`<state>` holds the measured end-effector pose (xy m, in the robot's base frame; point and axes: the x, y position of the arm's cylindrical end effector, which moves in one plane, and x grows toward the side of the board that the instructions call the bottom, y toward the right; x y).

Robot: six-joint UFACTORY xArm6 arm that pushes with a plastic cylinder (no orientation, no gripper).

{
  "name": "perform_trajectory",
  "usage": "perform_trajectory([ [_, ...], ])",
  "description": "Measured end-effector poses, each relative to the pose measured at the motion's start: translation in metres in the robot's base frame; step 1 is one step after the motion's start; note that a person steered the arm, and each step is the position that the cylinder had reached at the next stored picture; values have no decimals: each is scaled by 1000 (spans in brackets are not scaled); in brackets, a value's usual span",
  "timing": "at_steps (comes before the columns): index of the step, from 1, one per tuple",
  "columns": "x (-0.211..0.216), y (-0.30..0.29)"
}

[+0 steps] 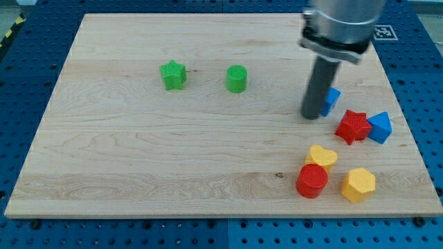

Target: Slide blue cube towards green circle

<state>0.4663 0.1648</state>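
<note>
The green circle (237, 79) stands on the wooden board (138, 159) above its middle. The blue cube (332, 99) lies at the view's right, partly hidden behind the dark rod. My tip (312, 115) rests on the board right at the cube's left side, touching or nearly touching it. The green circle is well to the view's left of the tip and a little higher.
A green star (173, 75) sits left of the green circle. A red star (354, 126) and a second blue block (379, 127) lie right of the tip. A yellow heart (322, 157), a red cylinder (312, 181) and a yellow hexagon (358, 184) lie at the lower right.
</note>
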Motion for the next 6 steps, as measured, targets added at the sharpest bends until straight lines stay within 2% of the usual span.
perform_trajectory([
  [1,8,41],
  [4,10,26],
  [6,-18,23],
])
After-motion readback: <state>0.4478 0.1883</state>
